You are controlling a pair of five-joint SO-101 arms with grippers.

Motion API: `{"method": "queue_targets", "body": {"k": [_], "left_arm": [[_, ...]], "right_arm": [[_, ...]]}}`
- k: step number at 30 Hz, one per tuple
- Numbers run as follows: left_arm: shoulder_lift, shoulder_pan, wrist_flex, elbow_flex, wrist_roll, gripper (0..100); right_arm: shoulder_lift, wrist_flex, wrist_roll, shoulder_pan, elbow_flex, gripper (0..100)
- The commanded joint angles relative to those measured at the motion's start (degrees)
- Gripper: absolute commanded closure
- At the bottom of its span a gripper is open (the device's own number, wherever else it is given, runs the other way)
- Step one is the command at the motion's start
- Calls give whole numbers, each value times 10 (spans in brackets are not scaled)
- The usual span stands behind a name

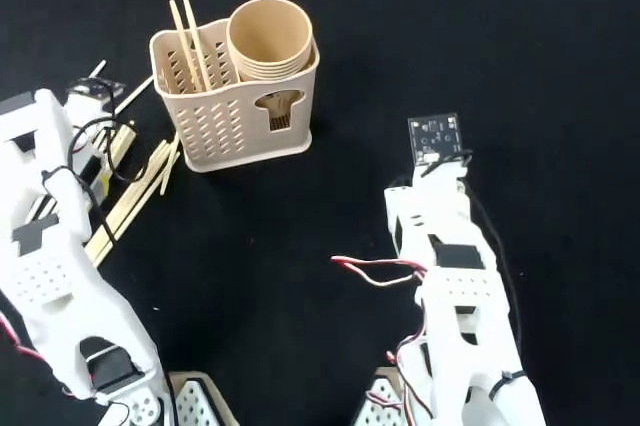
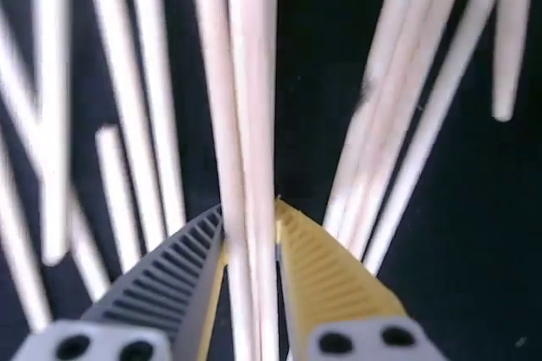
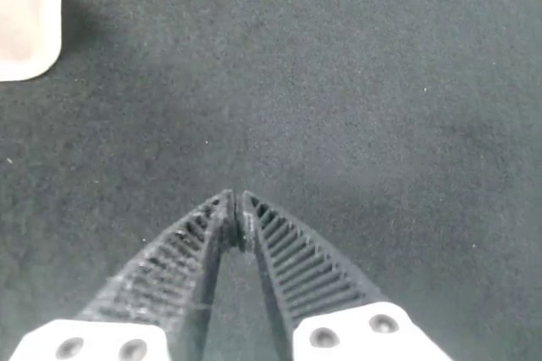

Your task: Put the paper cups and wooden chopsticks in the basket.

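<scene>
From my station, the basket (image 1: 235, 126) stands at the far left-centre of the black table (image 1: 560, 96). A nested stack of paper cups (image 1: 270, 36) sits in its right compartment, and a few upright chopsticks (image 1: 190, 41) lean in its left compartment. The loose chopsticks (image 1: 130, 196) lie scattered on the cloth just left of the basket and run toward the near-left. My left arm (image 1: 50, 246) is over that pile. On its wrist camera I see the left gripper (image 2: 250, 208) narrowed onto a pair of chopsticks (image 2: 250, 107), with one grey finger and one yellow finger pressed against the sticks from either side. More sticks lie on the cloth to both sides of the claw. My right arm (image 1: 450, 286) sits right of centre, well apart from the basket. The right gripper (image 3: 235, 207) hangs over bare cloth with its tips pinched together on nothing, and a corner of the basket (image 3: 25, 18) shows farther off.
</scene>
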Motion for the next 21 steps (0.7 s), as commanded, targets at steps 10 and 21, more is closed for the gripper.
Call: {"method": "queue_targets", "body": {"k": [10, 21], "left_arm": [[-466, 19, -248, 384, 35, 971], [-775, 29, -578, 670, 215, 971]], "right_arm": [[-12, -11, 5, -4, -3, 985], [-11, -11, 5, -4, -3, 985]]}}
